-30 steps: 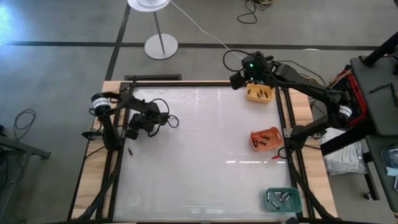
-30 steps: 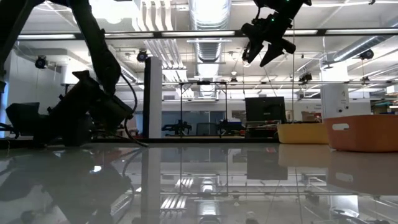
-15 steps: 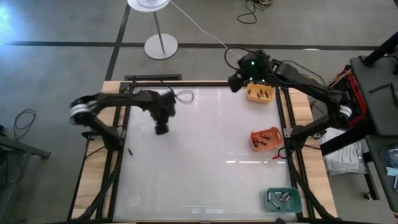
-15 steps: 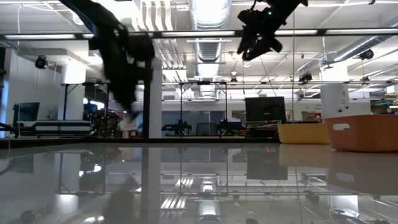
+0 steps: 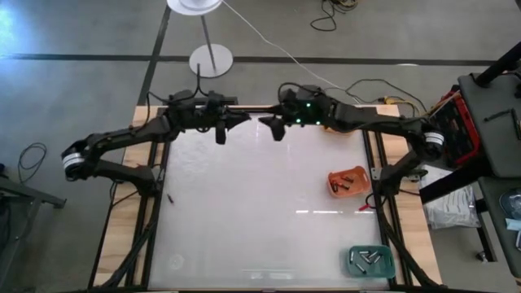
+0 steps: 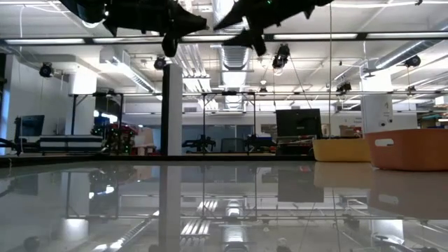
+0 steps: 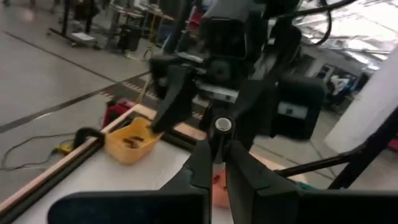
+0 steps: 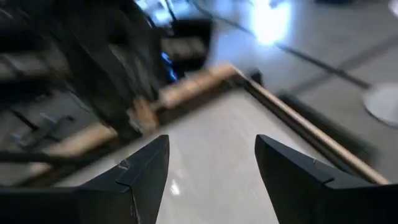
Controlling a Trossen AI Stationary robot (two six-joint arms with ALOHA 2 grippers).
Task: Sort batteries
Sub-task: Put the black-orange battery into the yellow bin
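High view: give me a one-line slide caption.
Both arms meet over the table's far edge, left gripper shut and empty, right gripper open.

table middle (image 5: 252, 203) open, arms crowd far edge, trays (image 5: 348, 181) right

I see the left end effector (image 5: 221, 133) facing the right end effector (image 5: 275, 127) closely; batteries fill the orange tray (image 5: 347, 181) (teal tray (image 5: 370, 260) farther off).

bright ceiling glare; blurred wrist views
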